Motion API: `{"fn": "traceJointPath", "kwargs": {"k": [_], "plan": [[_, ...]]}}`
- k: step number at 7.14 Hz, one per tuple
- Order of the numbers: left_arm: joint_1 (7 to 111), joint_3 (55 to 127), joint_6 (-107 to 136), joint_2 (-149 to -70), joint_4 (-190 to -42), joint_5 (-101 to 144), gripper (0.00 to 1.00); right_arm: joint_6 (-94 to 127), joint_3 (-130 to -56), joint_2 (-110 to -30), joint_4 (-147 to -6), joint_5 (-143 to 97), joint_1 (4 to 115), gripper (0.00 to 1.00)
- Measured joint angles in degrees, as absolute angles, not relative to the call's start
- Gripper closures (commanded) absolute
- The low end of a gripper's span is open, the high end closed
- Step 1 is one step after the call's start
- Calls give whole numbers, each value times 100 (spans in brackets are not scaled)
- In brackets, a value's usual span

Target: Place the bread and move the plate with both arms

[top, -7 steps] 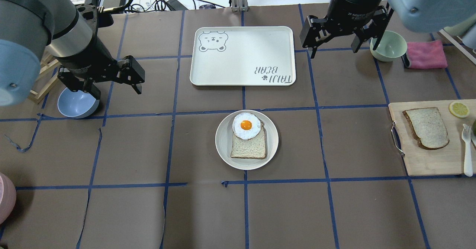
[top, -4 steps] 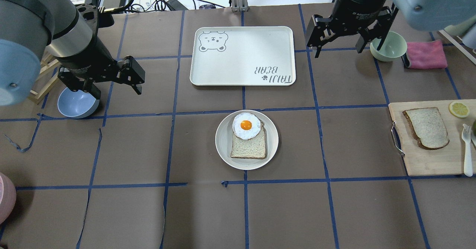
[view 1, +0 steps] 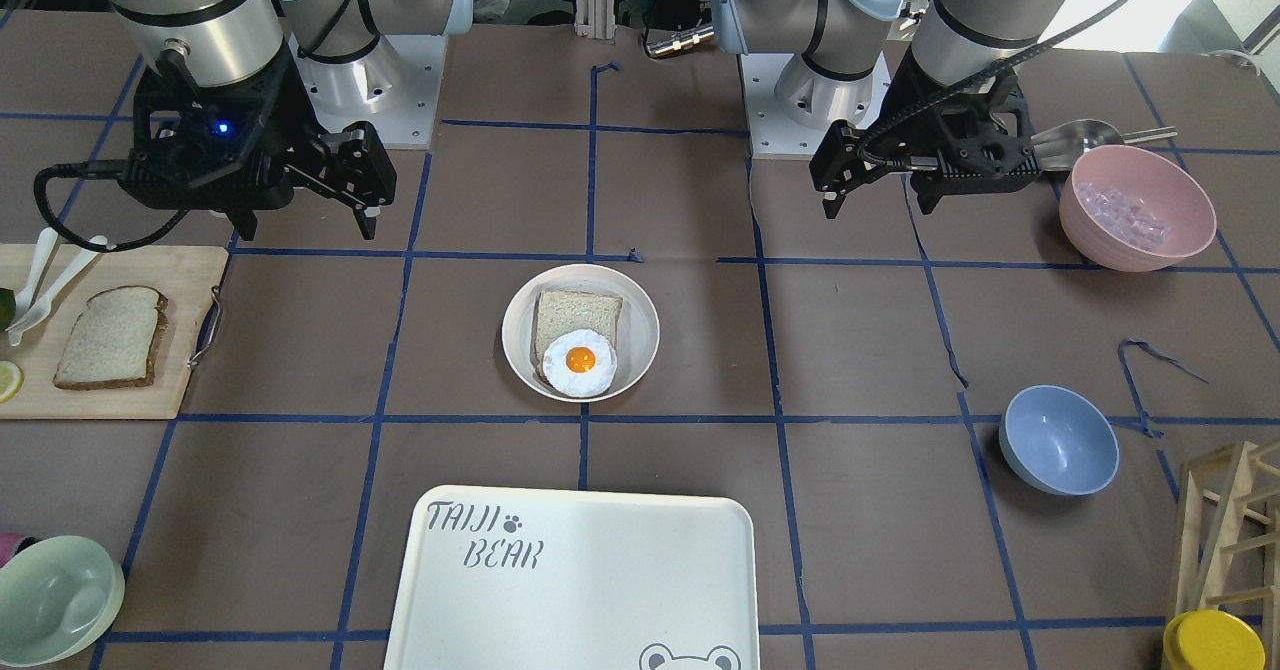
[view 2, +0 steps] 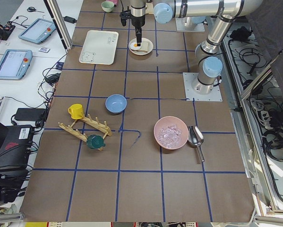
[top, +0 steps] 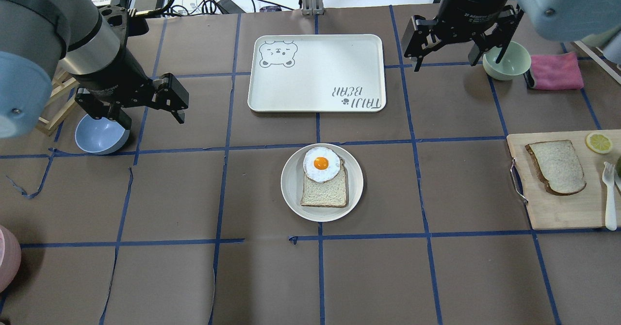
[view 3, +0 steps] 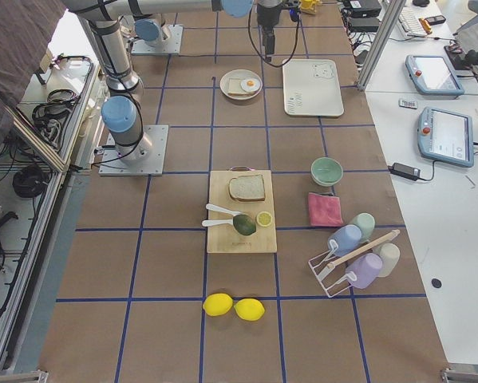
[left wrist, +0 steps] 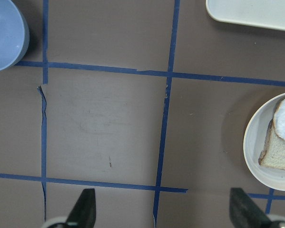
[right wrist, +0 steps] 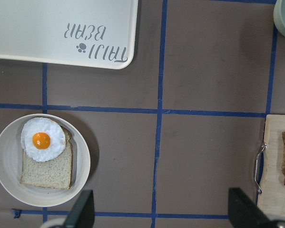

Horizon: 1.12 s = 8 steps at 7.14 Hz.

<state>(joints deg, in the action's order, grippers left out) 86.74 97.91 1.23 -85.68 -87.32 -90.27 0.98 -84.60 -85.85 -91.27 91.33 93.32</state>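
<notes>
The bread [top: 557, 166], greyish with a dark brown crust, lies on a wooden cutting board [top: 558, 211] at the right. The round off-white plate [top: 291, 189] sits mid-table and holds a paler square slice with a fried egg on it. My left gripper [top: 153, 120] hangs open and empty above the table, left of the plate. My right gripper [top: 456, 62] hangs open and empty at the far right, beside the tray and well behind the bread. The right wrist view shows the plate [right wrist: 6, 161] at lower left and the board's edge at right.
A white "TAIJI BEAR" tray [top: 315, 73] lies behind the plate. A pale green bowl [top: 507, 60] and pink cloth [top: 555, 70] sit by my right gripper. A blue bowl [top: 99, 136] sits to the left of and behind my left gripper. A lemon slice and white cutlery lie on the board.
My right gripper has moved a little to the right and farther back, still open. The left arm, the bread and the plate have not moved.
</notes>
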Motion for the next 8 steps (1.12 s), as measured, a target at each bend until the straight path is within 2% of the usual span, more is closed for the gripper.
{"fn": "traceJointPath", "kwargs": {"k": [8], "plan": [[8666, 9800, 113, -8578, -8736, -9017, 0, 54, -8529, -8568, -9239, 9100, 9206, 0]]}}
